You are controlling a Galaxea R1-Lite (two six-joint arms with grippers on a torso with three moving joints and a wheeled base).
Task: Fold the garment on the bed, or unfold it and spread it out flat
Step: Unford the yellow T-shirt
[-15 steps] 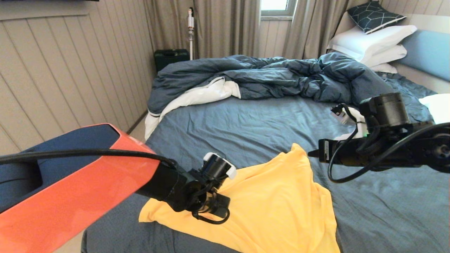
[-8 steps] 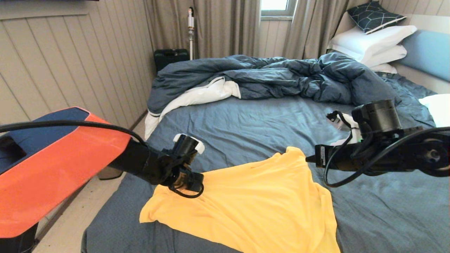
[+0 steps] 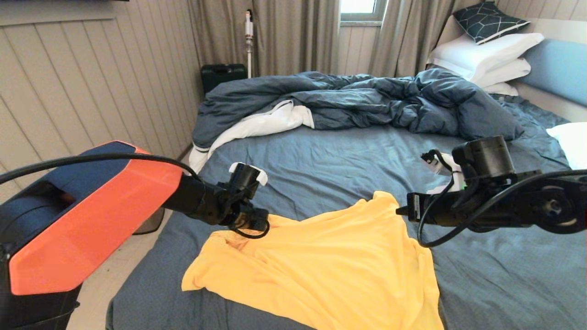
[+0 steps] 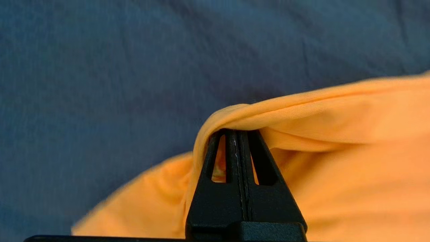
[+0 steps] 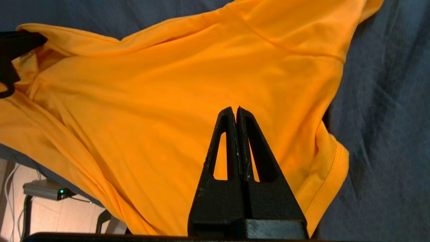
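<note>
Lying rumpled on bed (image 3: 330,156): garment (image 3: 330,270).

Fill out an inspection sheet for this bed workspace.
Surface: bed, wrinkled blue sheet.
Job's things: garment, yellow T-shirt, rumpled near the foot edge.
Clutter: duvet bunched across the far side; pillows at the headboard.
Grippers: left gripper shut on the garment, fabric draped over its tip; right gripper shut, holding nothing, above the shirt.
Cables: black cable over the left arm; another loops under the right wrist.
Surroundings: black case, curtains, panelled wall.
</note>
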